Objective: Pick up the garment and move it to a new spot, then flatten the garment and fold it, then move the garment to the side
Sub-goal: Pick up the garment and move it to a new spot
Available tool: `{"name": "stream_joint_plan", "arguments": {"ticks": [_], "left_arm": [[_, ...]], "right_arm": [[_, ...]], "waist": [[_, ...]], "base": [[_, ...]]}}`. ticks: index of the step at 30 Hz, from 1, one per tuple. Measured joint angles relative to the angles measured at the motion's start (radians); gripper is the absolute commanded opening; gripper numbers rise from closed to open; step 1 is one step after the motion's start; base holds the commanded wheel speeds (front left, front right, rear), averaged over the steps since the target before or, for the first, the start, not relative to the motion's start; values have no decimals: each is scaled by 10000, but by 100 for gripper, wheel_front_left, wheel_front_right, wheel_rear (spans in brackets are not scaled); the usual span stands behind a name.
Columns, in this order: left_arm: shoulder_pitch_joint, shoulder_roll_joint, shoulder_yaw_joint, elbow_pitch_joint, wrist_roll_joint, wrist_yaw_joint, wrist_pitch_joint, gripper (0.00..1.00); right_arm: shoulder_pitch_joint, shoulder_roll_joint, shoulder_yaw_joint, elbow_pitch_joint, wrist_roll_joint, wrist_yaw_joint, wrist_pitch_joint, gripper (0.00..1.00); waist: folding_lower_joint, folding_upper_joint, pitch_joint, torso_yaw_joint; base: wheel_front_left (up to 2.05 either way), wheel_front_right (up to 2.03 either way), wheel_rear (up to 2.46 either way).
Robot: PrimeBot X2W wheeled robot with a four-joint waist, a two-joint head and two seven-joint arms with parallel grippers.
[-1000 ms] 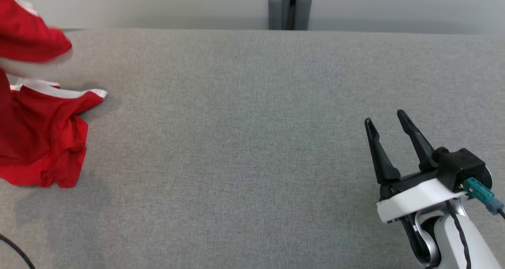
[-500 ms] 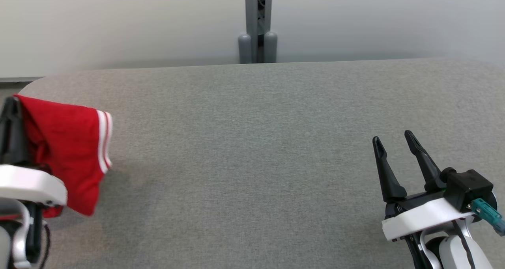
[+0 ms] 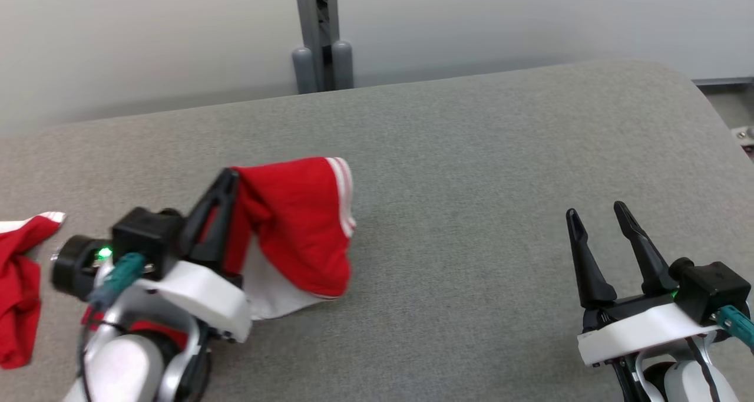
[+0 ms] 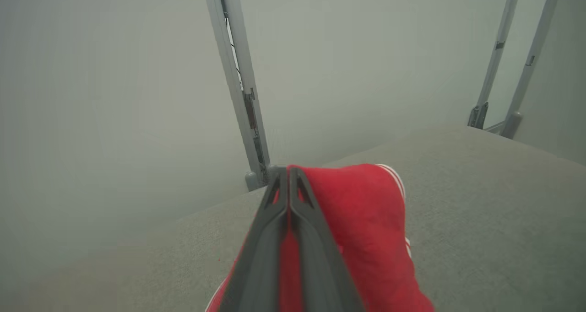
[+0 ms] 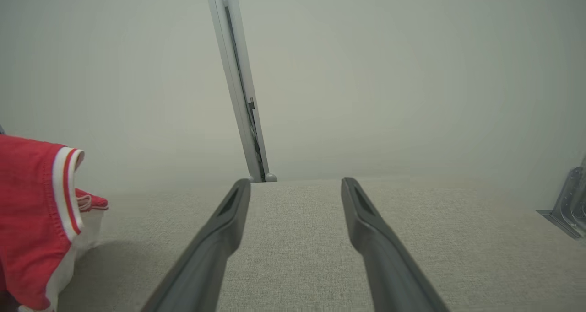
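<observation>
The red, white-trimmed fabric garment, heaped at the left of the grey cloth-covered desk a second ago, now hangs pinched in the left gripper nearer the middle, so relocation seems underway; the right gripper waits spread, empty.

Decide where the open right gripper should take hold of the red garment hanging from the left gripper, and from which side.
Probably grip the white-striped hem of the red garment, coming from the robot's right. That edge is lifted off the grey table, faces the right gripper, and lies away from the left gripper pinching the other end.
</observation>
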Motion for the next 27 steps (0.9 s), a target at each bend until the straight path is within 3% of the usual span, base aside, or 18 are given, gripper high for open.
{"name": "stream_joint_plan", "arguments": {"ticks": [10, 21, 22, 23, 24, 27], "left_arm": [[-1569, -1396, -1795, 2056, 132, -938, 61, 0], [-2773, -2654, -2788, 4612, 44, -1697, -236, 0], [-2798, -2769, -2788, 4849, -140, -1772, -267, 25], [-2812, -2855, -2851, 5112, -245, -1889, -270, 65], [-2812, -2907, -2909, 5354, -257, -1939, -318, 100], [-2978, -3043, -3005, 5753, -418, -2144, -679, 100]], "right_arm": [[-308, 13, 311, 111, 389, 0, -217, 100], [-619, 15, 650, 625, 802, -2, -589, 100], [-624, 15, 652, 677, 823, -2, -648, 100], [-640, 13, 650, 713, 872, -2, -677, 100], [-663, 13, 667, 755, 884, -2, -711, 100], [-732, 17, 623, 855, 895, -2, -815, 100]], "waist": [[0, 0, 581, -1100], [0, 0, 1388, -2362], [0, 0, 1454, -2444], [0, 0, 1519, -2515], [0, 0, 1567, -2582], [0, 0, 1646, -2661]], "base": [[0, 0, 0], [0, 0, 0], [0, 0, 0], [0, 0, 0], [0, 0, 0], [0, 0, 0]]}}
